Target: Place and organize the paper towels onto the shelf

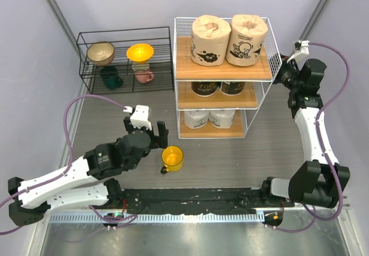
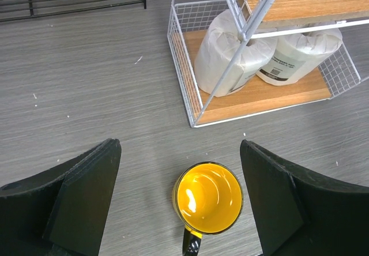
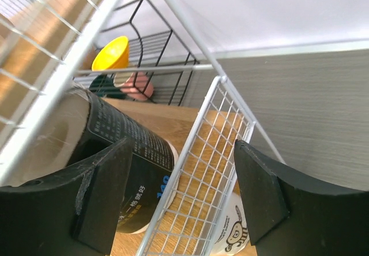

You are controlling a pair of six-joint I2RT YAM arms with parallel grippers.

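Nearest the lens, from the left wrist: the left gripper (image 2: pixel 180 146), black fingers (image 2: pixel 81 198) spread wide and gripping nothing, a yellow mug (image 2: pixel 209 197) upright on the grey table (image 2: pixel 86 83) below and between them. Just beyond, the shelf (image 2: pixel 259 97), white wire with pale wooden boards.

Six paper towels (image 1: pixel 248 38), all on the shelf, two side by side per board. Up top, two tan rolls (image 1: pixel 211 40) standing on end, hollow cores upward, black cartoon print on the sides. On the middle board, two dark-wrapped rolls (image 1: pixel 206 87). On the bottom board, two white rolls (image 1: pixel 196 117), printed and fat.

Shown by the left wrist alone: a printed label with a small square code on the right-hand white roll. Shown by the right wrist alone: the right gripper (image 3: pixel 183 152) close against the shelf's mesh side, fingers wide apart and empty, a dark wrap with pale lettering just behind the wire. Shown from above alone: all three boards together, both arms, and the whole black wire rack (image 1: pixel 127 60) at the back left with its bowls and mugs.
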